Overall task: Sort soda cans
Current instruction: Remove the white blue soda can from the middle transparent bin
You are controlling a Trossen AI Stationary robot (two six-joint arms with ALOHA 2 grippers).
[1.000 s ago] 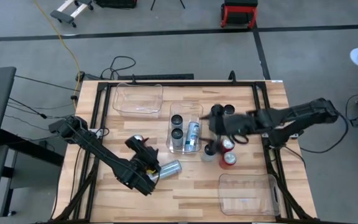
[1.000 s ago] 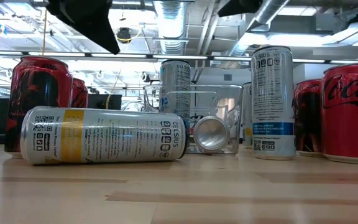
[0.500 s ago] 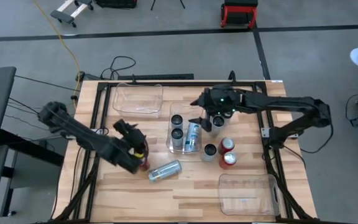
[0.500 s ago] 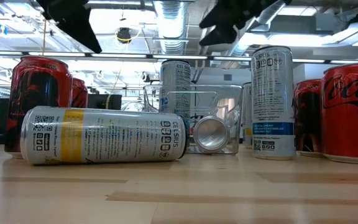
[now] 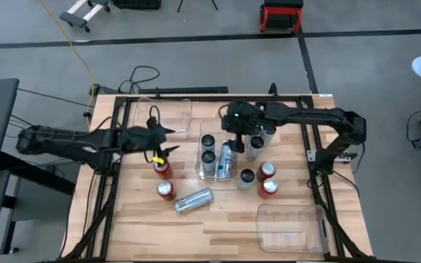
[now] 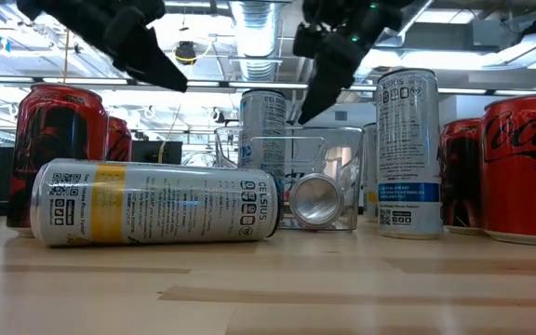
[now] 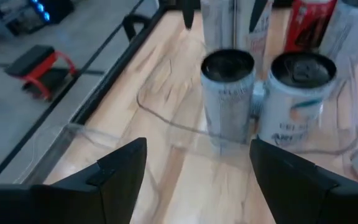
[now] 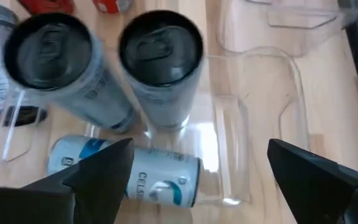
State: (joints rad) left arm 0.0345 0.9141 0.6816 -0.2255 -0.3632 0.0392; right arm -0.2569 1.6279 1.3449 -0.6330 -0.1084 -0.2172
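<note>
**Both grippers empty, right one low over a crowded bin**

Right gripper [image 5: 234,130] hangs over the middle clear bin [image 5: 218,175] with its fingers spread wide and nothing between them. Left gripper [image 5: 159,141] is just as empty and spread, beside the red can [image 5: 162,167] on my left side of the table.

In the middle bin two dark-topped cans [image 8: 159,62] stand upright and a silver-blue can [image 8: 132,178] lies on its side right against them. I see more cans near the bin's right side, a second red can [image 5: 166,190], and a silver can lying flat [image 5: 194,199] on the wood.

My worry is the packing in that bin. If I lower the right fingers carelessly, one finger likely clips an upright can and topples it onto the lying one. The flat silver can looks free to roll if nudged.
</note>
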